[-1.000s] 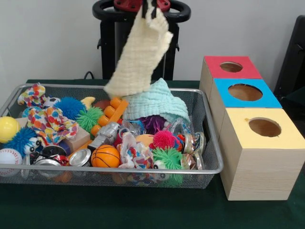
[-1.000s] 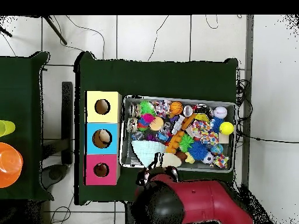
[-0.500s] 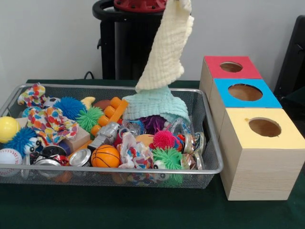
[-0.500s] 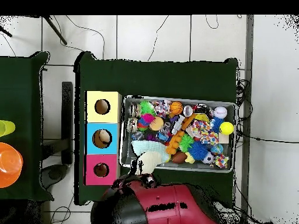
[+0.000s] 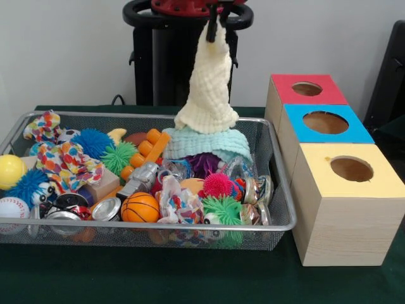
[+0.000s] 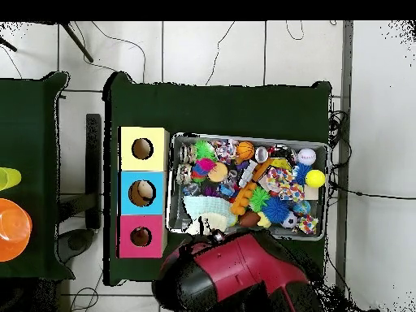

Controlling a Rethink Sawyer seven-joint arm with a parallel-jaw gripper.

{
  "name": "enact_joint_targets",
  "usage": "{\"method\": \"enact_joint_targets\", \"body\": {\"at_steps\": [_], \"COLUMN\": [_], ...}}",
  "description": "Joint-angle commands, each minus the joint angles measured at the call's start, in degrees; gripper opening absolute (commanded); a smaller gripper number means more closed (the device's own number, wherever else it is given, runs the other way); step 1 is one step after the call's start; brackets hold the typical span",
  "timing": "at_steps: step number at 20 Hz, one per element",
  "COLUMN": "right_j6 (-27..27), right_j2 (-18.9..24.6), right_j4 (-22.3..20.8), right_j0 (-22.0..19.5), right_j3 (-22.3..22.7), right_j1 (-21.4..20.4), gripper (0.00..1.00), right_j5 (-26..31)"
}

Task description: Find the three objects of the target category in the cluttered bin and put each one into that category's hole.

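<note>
— What carries everything here?
— A table [image 5: 190, 282] with a dark green cover; from above it shows as a dark green slab over a pale tiled floor [image 6: 219, 53].
— And what sits directly on it?
— A wire mesh bin [image 5: 278, 209], heaped with toys, and just beside it a row of three wooden boxes, each with a round hole in its top: a yellow-topped box [image 5: 335, 221], a blue-topped box [image 5: 297, 130] and a red-topped box [image 5: 278, 88].
— Do the boxes touch?
— They stand side by side, touching.
</note>
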Motion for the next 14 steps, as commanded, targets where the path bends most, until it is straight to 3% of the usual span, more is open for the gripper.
{"method": "enact_joint_targets", "body": {"at_steps": [1,4,11,14], "right_j6": [-1.54,-2.95,0.01,-2.31], "right_j2": [-2.31,-0.78,-3.89,-3.13], "right_j4": [-4.64,-2.75,-9.81,-9.57], "right_j0": [-2.85,-3.62,-1.35,-2.32], "right_j3": [-5.70,-7.41,-12.97,-14.94], "right_j1": [7.03,6.27,11.75,12.82], "gripper": [0.00,0.00,0.00,0.00], "right_j5": [-1.46,0.59,-1.56,-0.99]}}
